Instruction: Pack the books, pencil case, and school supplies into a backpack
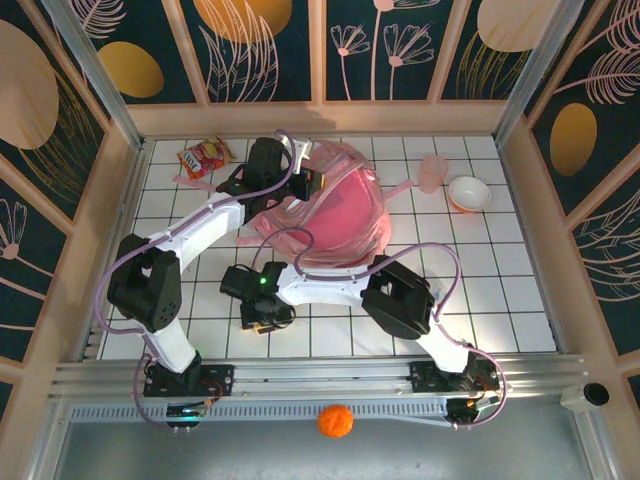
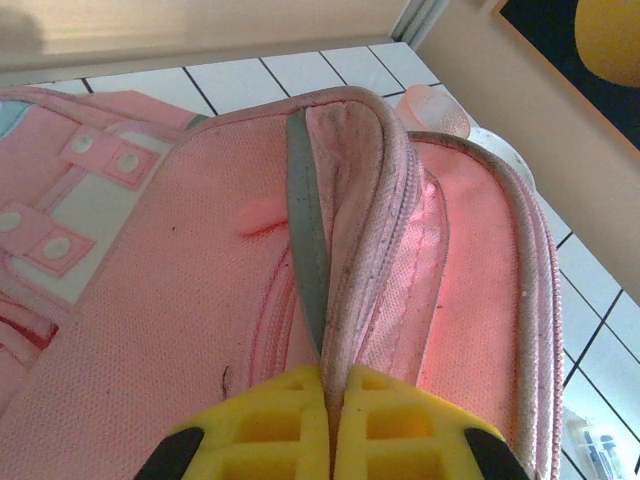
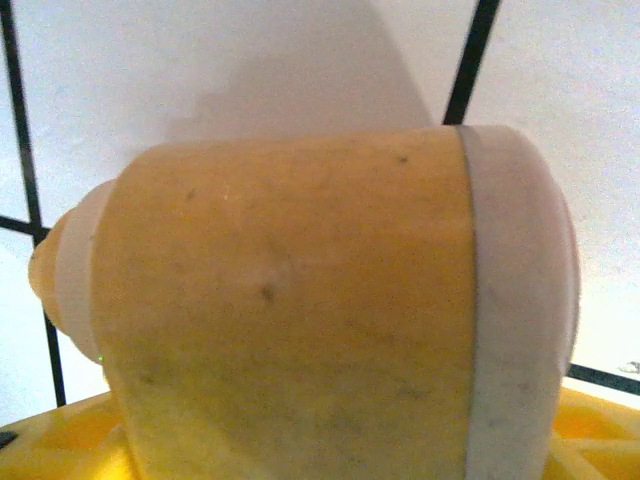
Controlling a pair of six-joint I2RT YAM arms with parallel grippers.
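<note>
The glossy pink backpack (image 1: 335,205) lies at the back middle of the tiled table. My left gripper (image 1: 300,185) is shut on its rim: in the left wrist view the yellow fingers (image 2: 270,430) pinch the zipper edge and a grey strap of the backpack (image 2: 200,260), lifting the opening. Near the front, my right gripper (image 1: 262,312) is down on the table. In the right wrist view a tan-yellow school supply (image 3: 290,300) with pale end bands lies across the right gripper (image 3: 330,440), a yellow finger against each end. The books and the pencil case are out of view.
A red-orange snack bag (image 1: 203,157) lies at the back left. A pink cup (image 1: 432,172) and a white bowl (image 1: 468,193) stand at the back right, just beyond the backpack. An orange ball (image 1: 335,421) sits below the table's front rail.
</note>
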